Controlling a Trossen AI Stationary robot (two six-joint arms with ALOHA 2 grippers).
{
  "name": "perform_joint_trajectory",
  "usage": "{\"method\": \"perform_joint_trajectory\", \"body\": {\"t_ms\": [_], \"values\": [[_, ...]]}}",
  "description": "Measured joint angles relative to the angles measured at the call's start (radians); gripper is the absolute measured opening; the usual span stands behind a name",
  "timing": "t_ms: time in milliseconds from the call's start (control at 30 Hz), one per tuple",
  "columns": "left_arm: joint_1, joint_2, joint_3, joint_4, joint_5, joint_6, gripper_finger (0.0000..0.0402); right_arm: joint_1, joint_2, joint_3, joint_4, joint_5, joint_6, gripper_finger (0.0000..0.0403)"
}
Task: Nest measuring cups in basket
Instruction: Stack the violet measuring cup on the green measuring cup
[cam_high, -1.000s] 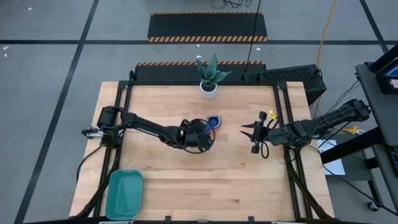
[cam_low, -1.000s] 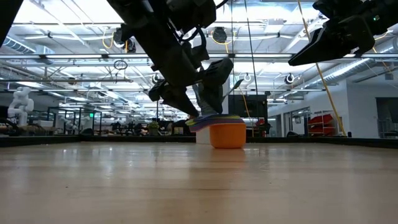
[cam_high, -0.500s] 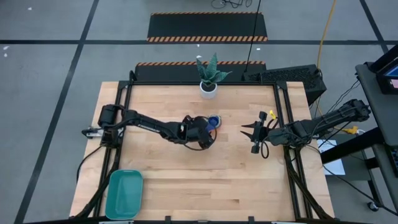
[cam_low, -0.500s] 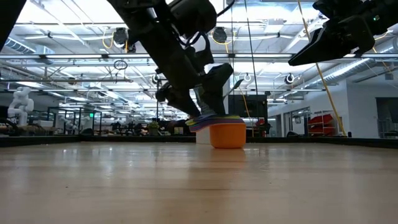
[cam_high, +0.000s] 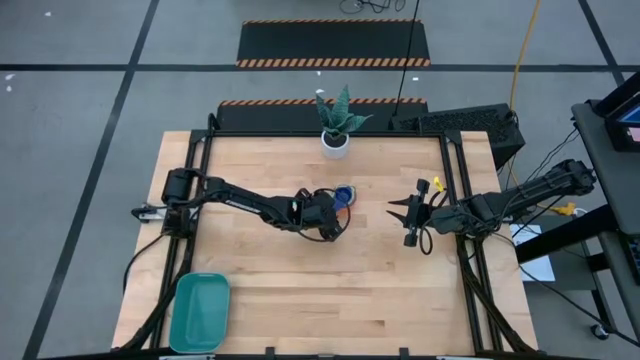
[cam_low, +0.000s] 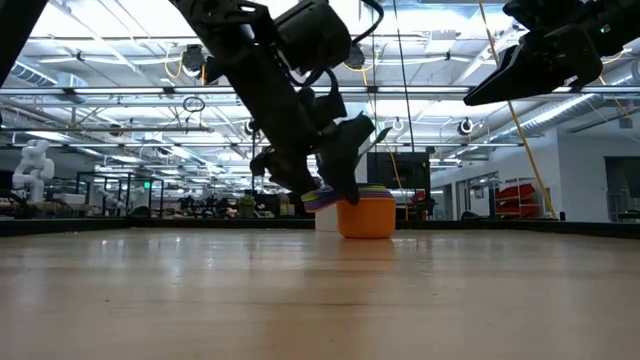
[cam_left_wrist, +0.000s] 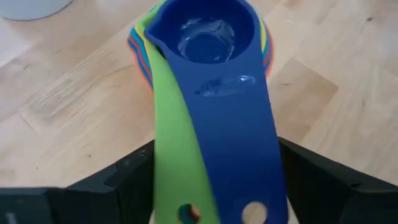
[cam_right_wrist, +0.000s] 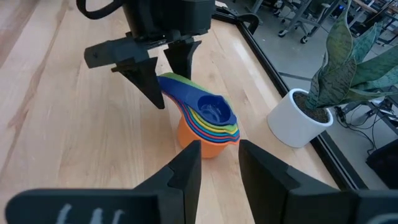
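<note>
- Measuring cups: already nested into one stack, orange cup outermost and navy cup innermost, standing upright on the tabletop near its middle, just in front of the white pot with a green plant.
- Handles: the navy handle and green handle fan out together from the stack. Their long axis runs from the cups straight back toward the left arm's wrist.
- Left claw: low over the tabletop at the handle end of the stack. Its fingers stand apart, one on each side of the fanned handles, and no contact with them is visible, so nothing is gripped yet.
- Key relation: the handles lie between the spread fingers, along the claw's own line of approach. The left arm is much the nearer, so closing across the handles' width is probably the next move.
- Right claw: held well above the tabletop to the stack's right, facing it, partly open and empty.
- Basket: at the tabletop's front left corner, well apart from the stack, with no cups in it; the carry there remains.
</note>
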Motion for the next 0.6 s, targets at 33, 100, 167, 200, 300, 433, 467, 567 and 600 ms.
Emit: {"method": "perform_joint_trajectory", "body": {"t_ms": [33,100,167,200,300,433,467,567,600], "values": [[0.0,0.0,0.0,-0.001,0.004,0.0,0.0281,0.0,0.0,0.0,0.0,0.0,0.0,0.0102],[0.002,0.0,0.0,-0.012,0.011,-0.002,0.0258,0.0,0.0,0.0,0.0,0.0,0.0,0.0102],[0.003,0.0,-0.001,-0.022,0.014,-0.005,0.0236,0.0,0.0,0.0,0.0,0.0,0.0,0.0102],[0.003,0.0,-0.001,-0.02,0.014,-0.005,0.0225,0.0,0.0,0.0,0.0,0.0,0.0,0.0102],[0.004,0.0,-0.001,-0.019,0.014,-0.005,0.0197,0.0,0.0,0.0,0.001,0.0,0.0,0.0102],[0.004,0.009,-0.001,-0.022,0.014,-0.006,0.0171,0.0,0.0,0.0,0.001,0.0,0.0,0.0102],[0.004,0.013,-0.001,-0.022,0.015,-0.005,0.0168,0.0,0.0,0.0,0.001,0.0,0.0,0.0102],[0.003,0.022,-0.002,-0.022,0.017,-0.005,0.0169,0.0,0.0,0.0,0.001,0.0,0.0,0.0102],[0.003,0.024,-0.001,-0.016,0.018,-0.007,0.0173,0.0,0.0,0.0,0.001,0.0,0.0,0.0102]]}}
